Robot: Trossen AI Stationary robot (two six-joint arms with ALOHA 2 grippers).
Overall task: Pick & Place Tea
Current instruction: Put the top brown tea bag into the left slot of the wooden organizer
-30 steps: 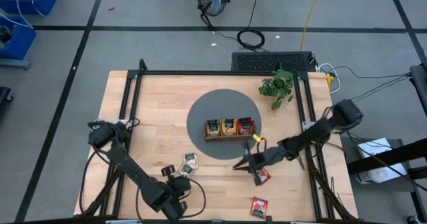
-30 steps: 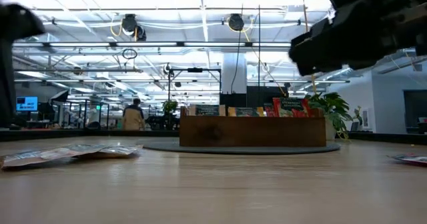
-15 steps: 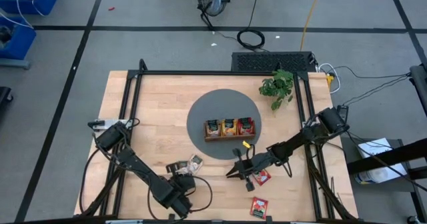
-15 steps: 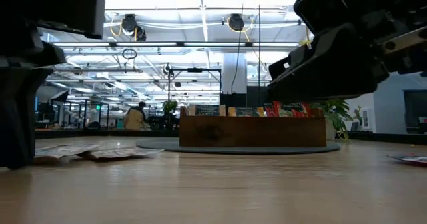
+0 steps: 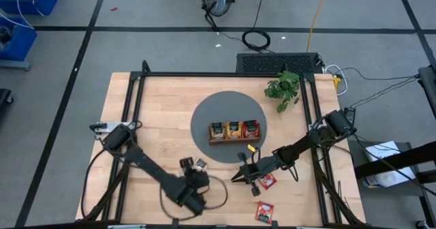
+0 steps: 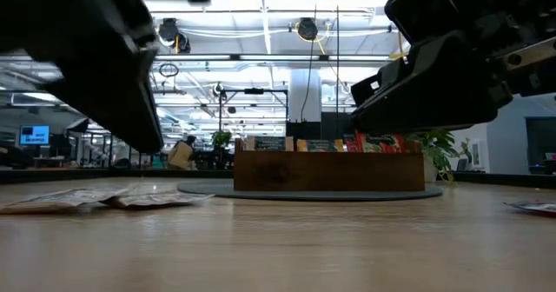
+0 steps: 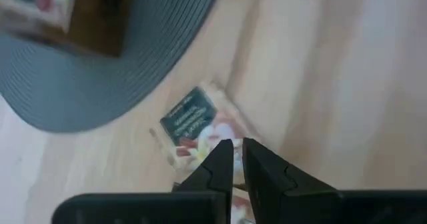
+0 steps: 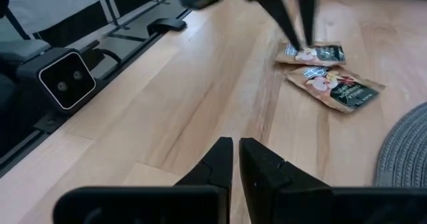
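Observation:
Two pale tan tea sachets [image 8: 312,53] [image 8: 337,87] with dark green labels lie flat on the wood, near the grey mat's near left rim. My left gripper [image 7: 237,151] is shut and slants down over the nearer sachet [image 7: 197,121], showing in the high view [image 5: 195,170] beside them [image 5: 200,164]. My right gripper [image 8: 236,151] is shut and holds nothing. It hovers low over bare wood [image 5: 236,178], pointing at the two sachets. Two red sachets [image 5: 267,181] [image 5: 264,210] lie flat right of it. The wooden tray [image 5: 235,130] holds sachets standing upright. My left gripper's shut fingertips [image 8: 305,41] come down from above onto or just over the far sachet's top face [image 8: 313,49]. I cannot tell whether they touch it. The sachet lies flat on the table.
The tray stands on a round grey mat [image 5: 204,120] at the table's middle. A small potted plant [image 5: 283,89] stands at the far right. A black frame [image 5: 136,86] runs around the table's edges. Bare wood lies between the two grippers.
My left gripper has swung toward the table's right edge and a little farther back, rolling as it went, and now stands over the two tan sachets. My right gripper moved toward the table's left, sank lower, then kept still. The tan sachets have shifted a little to the right; the red ones have not moved.

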